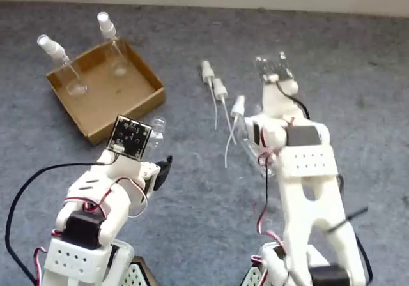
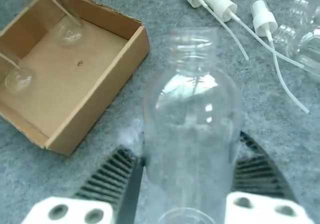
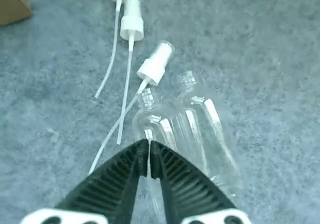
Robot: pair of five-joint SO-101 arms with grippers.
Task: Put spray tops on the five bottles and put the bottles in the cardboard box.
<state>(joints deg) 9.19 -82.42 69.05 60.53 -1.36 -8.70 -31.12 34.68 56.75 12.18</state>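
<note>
Status: 2 of 5 done, by my read. The two capped clear bottles [image 1: 69,75] stand inside the brown square cardboard box [image 1: 131,110], which sits at 10 o'clock in the high view.

The left gripper [image 2: 187,149] has its fingers spread wide and clamped on the body of a clear round plastic bottle [image 2: 192,114]. The neck is bare and points away from the wrist. Probably a body grip so the threads stay free for a top. In the high view this bottle is just at 4 o'clock of the box, near its corner, so it's a short trip in once capped.

The three white plastic spray tops [image 1: 219,89] lie in a loose row on the grey fabric table cover [image 1: 192,222], at 2 o'clock of the held bottle. Their dip tubes trail toward the arms.

The right gripper [image 3: 149,149] has its fingers pressed together and holds nothing. Its tips are over the two bare clear bottles [image 3: 200,119], which lie side by side touching, necks toward the nearest top.

Likely next move: the right opens, takes that nearest top by its head and threads the tube into the held neck. Risk: the thin tube bends and misses the opening.
</note>
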